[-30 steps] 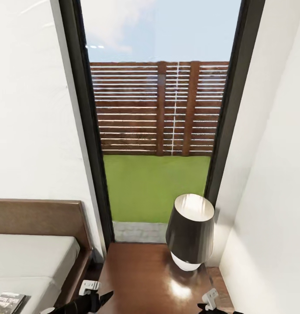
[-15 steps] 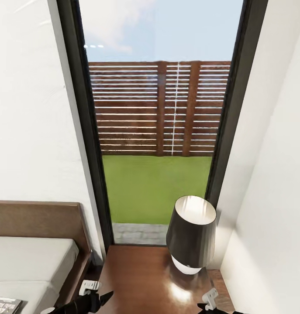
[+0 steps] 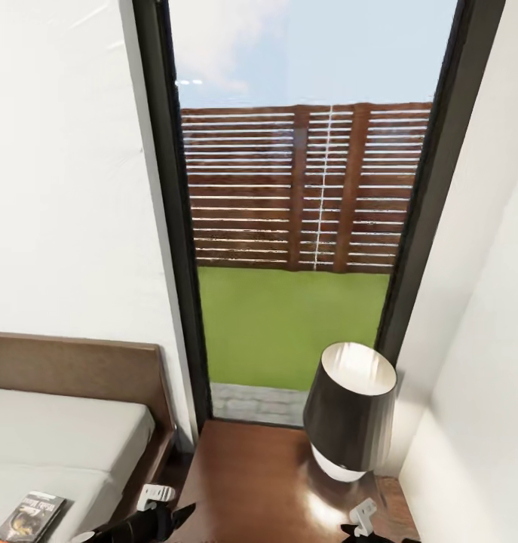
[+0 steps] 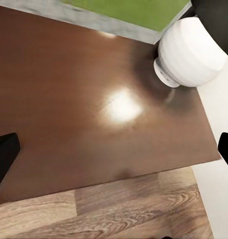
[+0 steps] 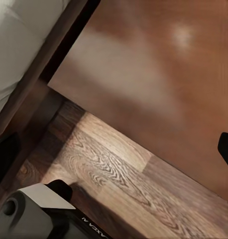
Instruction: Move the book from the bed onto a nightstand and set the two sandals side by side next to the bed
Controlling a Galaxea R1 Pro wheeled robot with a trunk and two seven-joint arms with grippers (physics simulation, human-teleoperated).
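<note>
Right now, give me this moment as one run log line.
book: on bed | nightstand: lamp on it, book not placed | left gripper: open, over nightstand | right gripper: open, empty

Both arms sit low and forward. The left gripper [image 4: 114,149] has its jaws spread wide, dark fingertips [image 4: 4,154] far apart; the right gripper [image 5: 114,149] likewise gapes.

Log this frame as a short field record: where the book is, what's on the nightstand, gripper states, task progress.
book: lying flat on the bed mattress
nightstand: beside the bed, holds a lamp with dark shade and white base
left gripper: open, empty, over the nightstand top
right gripper: open, empty
sandals: not seen
progress: book not yet moved
</note>
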